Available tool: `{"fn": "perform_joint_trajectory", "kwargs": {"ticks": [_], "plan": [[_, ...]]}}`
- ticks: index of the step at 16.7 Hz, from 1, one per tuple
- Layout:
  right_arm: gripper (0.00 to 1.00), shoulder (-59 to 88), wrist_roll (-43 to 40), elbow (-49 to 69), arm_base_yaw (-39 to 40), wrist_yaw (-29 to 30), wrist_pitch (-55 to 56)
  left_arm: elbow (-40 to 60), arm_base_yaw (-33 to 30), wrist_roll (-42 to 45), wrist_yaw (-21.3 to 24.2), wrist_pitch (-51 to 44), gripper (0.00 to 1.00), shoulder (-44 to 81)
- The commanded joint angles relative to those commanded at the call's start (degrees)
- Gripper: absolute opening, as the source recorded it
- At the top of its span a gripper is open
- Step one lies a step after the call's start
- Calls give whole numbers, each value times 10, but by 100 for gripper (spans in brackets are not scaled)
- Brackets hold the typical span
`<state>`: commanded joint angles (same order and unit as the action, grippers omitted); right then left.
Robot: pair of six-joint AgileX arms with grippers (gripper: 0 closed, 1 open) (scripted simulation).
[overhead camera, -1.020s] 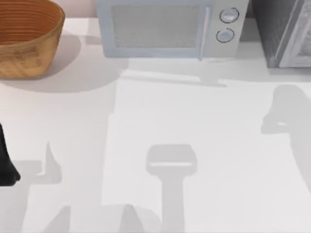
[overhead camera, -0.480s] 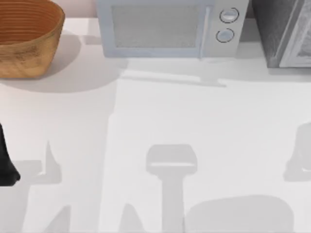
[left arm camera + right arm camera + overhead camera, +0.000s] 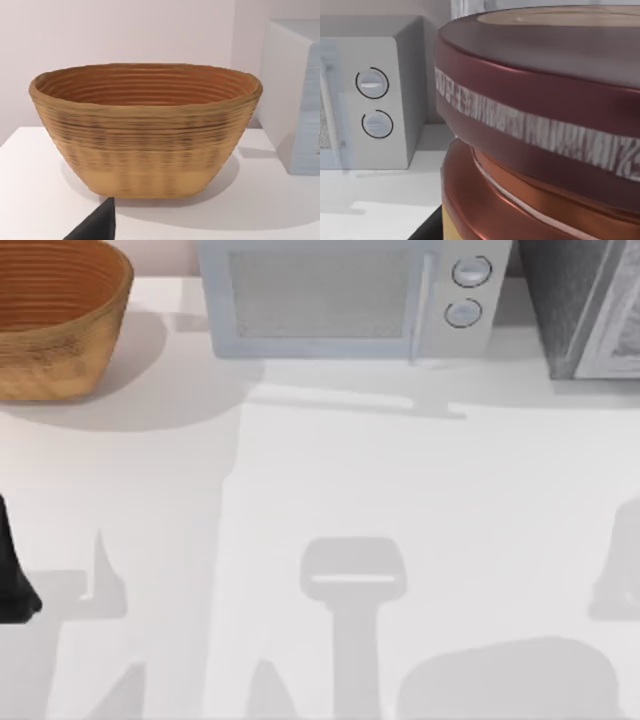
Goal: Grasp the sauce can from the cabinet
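at the back of the white table point(image 3: 420, 500) stand the microwave point(image 3: 345, 300) with 2 round dials, the grey cabinet point(image 3: 585, 305) at the right and the woven basket point(image 3: 55, 320) at the left. the sauce can point(image 3: 545, 135) sits right up against the right wrist camera: maroon rim, pale patterned band, coppery groove, tan-gold side below. its exact place i cannot tell. since 0.5 s ago the shadows at the table's right have shifted slightly. the left arm point(image 3: 12, 570) is parked at the left edge. neither gripper's jaw state can be told.

Sauce can point(image 3: 540, 125) very close up in right wrist view: dark maroon rim, pale patterned band, coppery side, tan top, tilted.
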<state>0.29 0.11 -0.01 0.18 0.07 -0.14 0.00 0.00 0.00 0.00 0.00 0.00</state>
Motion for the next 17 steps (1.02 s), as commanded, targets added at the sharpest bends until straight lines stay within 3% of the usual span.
{"fn": "perform_joint_trajectory", "kwargs": {"ticks": [5,17], "plan": [[0,43,0,6,-8,-25,34,0,0,0,0,0,100,0],[0,351,9,59,-71,-201,289,0,0,0,0,0,100,0]]}}
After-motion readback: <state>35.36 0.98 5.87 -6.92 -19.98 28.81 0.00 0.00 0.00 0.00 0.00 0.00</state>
